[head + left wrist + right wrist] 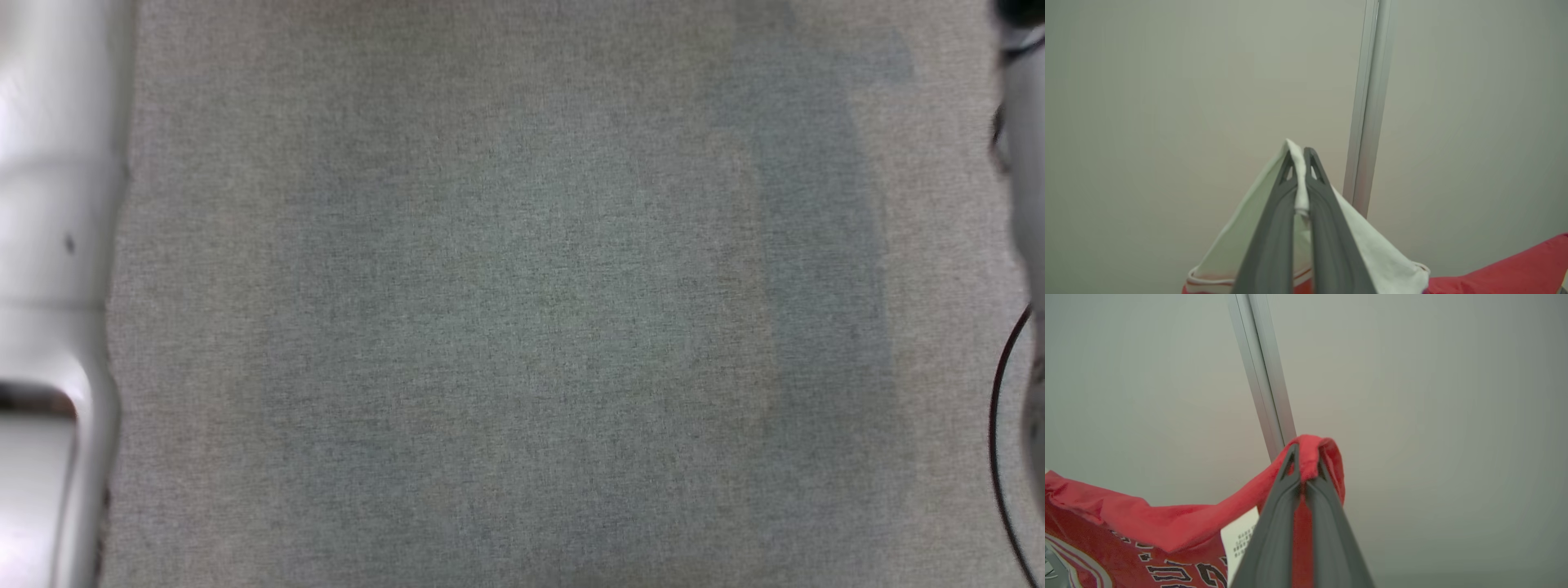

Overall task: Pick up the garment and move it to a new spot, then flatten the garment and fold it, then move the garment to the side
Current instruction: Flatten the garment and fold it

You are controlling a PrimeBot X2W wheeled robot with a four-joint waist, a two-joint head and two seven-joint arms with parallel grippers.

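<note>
- My left gripper [1299, 157], bottom centre of left wrist view: clamped on a white edge of the garment [1376, 249]; red part at lower right.
- My right gripper [1305, 459], bottom centre of right wrist view: pinched tight on a red fold; lettered body hangs lower left.
- Metal post [1261, 371] behind, upper centre.
- Head view: grey surface [522, 294].

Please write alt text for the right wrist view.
The right gripper is shut on a fold of the red garment, which hangs to the left and shows dark lettering and a white label. Behind stands a pale wall with a metal strip.
</note>
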